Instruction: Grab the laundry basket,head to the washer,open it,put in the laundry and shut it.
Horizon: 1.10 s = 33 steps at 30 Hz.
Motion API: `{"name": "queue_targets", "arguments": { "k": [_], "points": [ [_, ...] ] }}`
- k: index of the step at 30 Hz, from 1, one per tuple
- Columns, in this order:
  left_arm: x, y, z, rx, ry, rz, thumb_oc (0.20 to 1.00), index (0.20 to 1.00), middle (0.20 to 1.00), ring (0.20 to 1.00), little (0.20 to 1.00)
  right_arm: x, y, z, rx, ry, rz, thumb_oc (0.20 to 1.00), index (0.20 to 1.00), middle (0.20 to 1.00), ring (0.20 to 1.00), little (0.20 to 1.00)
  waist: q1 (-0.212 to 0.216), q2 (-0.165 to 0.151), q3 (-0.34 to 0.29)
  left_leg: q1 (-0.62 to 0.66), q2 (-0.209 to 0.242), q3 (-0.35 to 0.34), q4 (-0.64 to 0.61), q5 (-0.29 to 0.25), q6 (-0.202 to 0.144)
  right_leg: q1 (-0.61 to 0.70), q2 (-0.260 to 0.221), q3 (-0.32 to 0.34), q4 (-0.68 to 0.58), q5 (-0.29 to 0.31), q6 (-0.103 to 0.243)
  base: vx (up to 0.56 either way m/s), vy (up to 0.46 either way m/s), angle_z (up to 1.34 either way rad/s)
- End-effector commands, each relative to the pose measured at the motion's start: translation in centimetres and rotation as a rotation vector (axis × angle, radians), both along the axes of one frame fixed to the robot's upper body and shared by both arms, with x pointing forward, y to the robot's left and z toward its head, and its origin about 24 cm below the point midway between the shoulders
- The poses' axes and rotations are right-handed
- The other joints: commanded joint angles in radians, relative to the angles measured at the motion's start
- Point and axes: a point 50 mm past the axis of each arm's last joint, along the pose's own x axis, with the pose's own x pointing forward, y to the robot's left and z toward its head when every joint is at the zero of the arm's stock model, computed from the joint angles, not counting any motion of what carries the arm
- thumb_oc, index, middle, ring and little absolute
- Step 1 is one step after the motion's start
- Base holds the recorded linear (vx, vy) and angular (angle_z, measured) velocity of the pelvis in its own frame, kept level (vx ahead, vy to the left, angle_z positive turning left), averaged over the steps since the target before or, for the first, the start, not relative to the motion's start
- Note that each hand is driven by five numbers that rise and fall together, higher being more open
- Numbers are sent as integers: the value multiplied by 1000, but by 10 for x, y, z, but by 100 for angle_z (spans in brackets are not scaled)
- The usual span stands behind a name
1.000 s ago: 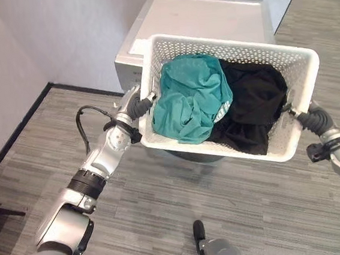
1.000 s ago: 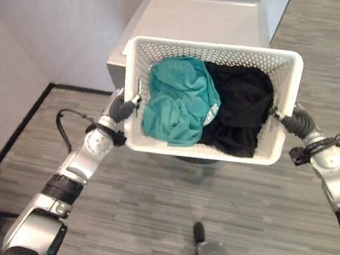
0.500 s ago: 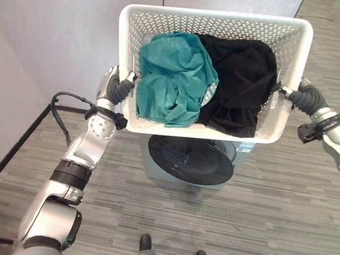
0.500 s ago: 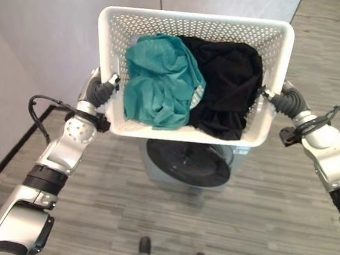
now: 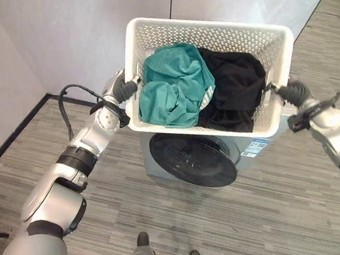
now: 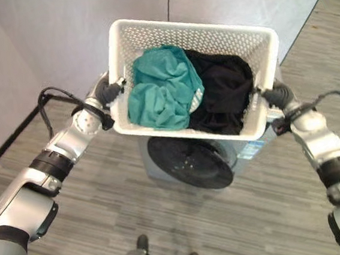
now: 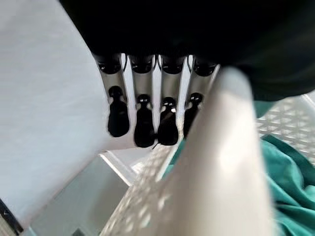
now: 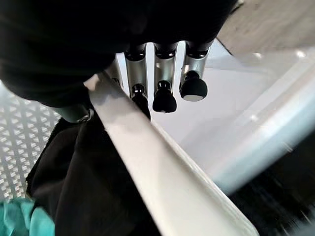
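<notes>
A white perforated laundry basket hangs in the air over the washer, whose dark round door is slightly open and faces me. Inside the basket a teal cloth lies on the left and a black cloth on the right. My left hand grips the basket's left end, its fingers curled under the rim. My right hand holds the right end, with fingers hooked over the rim beside the black cloth.
Grey walls stand close behind and to the left of the washer, with a black skirting along the left wall. Grey plank floor lies open in front of the washer and to its right.
The whole picture has shifted. The washer's front and door have come into view under the basket. Both hands keep their hold, and the clothes lie as before.
</notes>
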Motion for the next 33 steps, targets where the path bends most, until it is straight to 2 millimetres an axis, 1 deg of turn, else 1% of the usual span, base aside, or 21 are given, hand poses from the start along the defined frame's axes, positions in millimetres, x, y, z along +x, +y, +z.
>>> {"name": "queue_targets", "arguments": {
  "k": [1, 2, 4, 5, 6, 8, 9, 11, 12, 13, 14, 15, 16, 17, 19, 21, 23, 25, 26, 29, 33],
  "points": [
    [5, 44, 67, -15, -189, 191, 200, 200, 200, 200, 200, -25, -74, 49, -71, -131, -323, 200, 200, 200, 200, 200, 51, 30, -107, -74, -4, 86, -85, 11, 9, -5, -7, 24, 92, -98, 50, 226, 147, 1],
    [5, 48, 68, -11, -183, 200, 200, 200, 200, 200, 200, -21, -73, 44, -90, -93, -330, 200, 200, 200, 200, 200, 62, 39, -115, -48, -9, 70, -91, 11, 13, 4, -9, 32, 121, -123, 59, 346, 225, -10],
    [5, 45, 73, -3, -185, 187, 200, 200, 200, 200, 200, -13, -66, 29, -82, -40, -322, 200, 200, 200, 200, 200, 72, 53, -125, -9, -37, 23, -89, 0, 39, 2, -24, 46, 223, -129, 78, 391, 284, -49],
    [6, 42, 71, 5, -175, 177, 200, 200, 200, 200, 200, -8, -59, 9, -69, 22, -303, 200, 200, 200, 200, 200, 67, 61, -116, 58, -54, 21, -88, -36, 81, -61, -40, 59, 441, -71, 114, 289, 238, -74],
    [6, 42, 71, 5, -175, 177, 200, 200, 200, 200, 200, -8, -59, 9, -69, 21, -304, 200, 200, 200, 200, 200, 69, 64, -118, 55, -50, 22, -91, -32, 80, -67, -37, 62, 443, -67, 114, 279, 232, -81],
    [5, 50, 62, 10, -143, 197, 200, 200, 200, 200, 200, -7, -49, -2, -51, 38, -267, 200, 200, 200, 200, 200, 44, 86, -93, 114, -42, 41, -90, -63, 111, -156, -44, 62, 624, 31, 144, 177, 164, -51],
    [4, 61, 58, 24, -128, 229, 200, 200, 200, 200, 200, -6, -44, -11, -48, 51, -246, 200, 200, 200, 200, 200, 42, 99, -86, 149, -38, 58, -101, -76, 120, -204, -77, 37, 671, 34, 155, 216, 159, -27],
    [3, 68, 59, 45, -120, 247, 200, 200, 200, 200, 200, -8, -41, -19, -49, 83, -230, 200, 200, 200, 200, 200, 27, 115, -86, 203, -37, 61, -137, -85, 113, -238, -123, -25, 561, 6, 139, 245, 65, -53],
    [4, 70, 57, 63, -105, 256, 200, 200, 200, 200, 200, -10, -43, -25, -51, 105, -232, 200, 200, 200, 200, 200, 18, 123, -87, 223, -35, 54, -153, -90, 107, -243, -134, -41, 497, -9, 130, 244, -17, -55],
    [4, 72, 56, 73, -98, 265, 200, 200, 200, 200, 200, -11, -46, -28, -44, 115, -245, 200, 200, 200, 200, 200, 10, 130, -86, 242, -30, 51, -165, -100, 102, -261, -149, -49, 432, -4, 130, 281, -85, -17],
    [4, 76, 57, 87, -104, 285, 200, 200, 200, 200, 200, -14, -51, -32, -48, 137, -259, 200, 200, 200, 200, 200, -2, 131, -90, 263, -27, 50, -180, -111, 90, -282, -178, -41, 289, 28, 143, 201, -81, 6],
    [4, 76, 57, 87, -104, 284, 200, 200, 200, 200, 200, -14, -51, -32, -48, 137, -259, 200, 200, 200, 200, 200, -1, 134, -87, 270, -25, 50, -183, -112, 90, -271, -174, -43, 277, 34, 143, 186, -105, 7],
    [4, 78, 58, 93, -107, 294, 200, 200, 200, 200, 200, -15, -53, -35, -50, 149, -267, 200, 200, 200, 200, 200, -5, 130, -87, 284, -25, 50, -192, -120, 86, -279, -188, -26, 224, 64, 155, 180, -139, -4],
    [3, 81, 59, 101, -109, 303, 200, 200, 200, 200, 200, -18, -58, -35, -60, 161, -280, 200, 200, 200, 200, 200, -13, 118, -87, 308, -27, 44, -201, -133, 80, -291, -188, 27, 169, 96, 173, 236, -203, 3],
    [5, 78, 57, 114, -106, 297, 200, 200, 200, 200, 200, -21, -64, -36, -66, 178, -298, 200, 200, 200, 200, 200, -11, 97, -92, 328, -30, 38, -205, -143, 76, -263, -179, 78, 144, 105, 176, 204, -181, 3],
    [5, 77, 54, 113, -98, 295, 200, 200, 200, 200, 200, -22, -67, -38, -62, 186, -308, 200, 200, 200, 200, 200, -5, 88, -101, 339, -25, 42, -212, -141, 71, -248, -178, 74, 133, 118, 179, 130, -119, 11],
    [7, 72, 47, 111, -76, 287, 200, 200, 200, 200, 200, -24, -71, -42, -67, 209, -321, 200, 200, 200, 200, 200, -3, 79, -122, 353, 0, 41, -231, -132, 54, -219, -166, 49, 105, 116, 176, 180, -191, 7],
    [12, 60, 47, 111, -63, 271, 200, 200, 200, 200, 200, -27, -80, -33, -85, 208, -348, 200, 200, 200, 200, 200, -15, 74, -138, 350, 34, 24, -259, -110, 26, -196, -143, 9, 91, 99, 164, 154, -219, 12],
    [13, 59, 47, 111, -63, 270, 200, 200, 200, 200, 200, -27, -80, -33, -85, 208, -349, 200, 200, 200, 200, 200, -18, 75, -138, 350, 34, 21, -260, -108, 25, -195, -142, 6, 90, 99, 164, 67, -140, 36],
    [18, 42, 54, 118, -69, 245, 200, 200, 200, 200, 200, -25, -84, -18, -113, 185, -359, 200, 200, 200, 200, 200, -32, 73, -140, 327, 50, 5, -271, -88, 6, -189, -125, -25, 80, 87, 152, 38, -105, 43],
    [22, 24, 55, 133, -48, 218, 200, 200, 200, 200, 200, -22, -89, -12, -177, 232, -383, 200, 200, 200, 200, 200, -47, 82, -145, 322, 61, -2, -289, -78, -6, -173, -112, -51, 58, 80, 141, 56, -58, 41]
  ]
}}
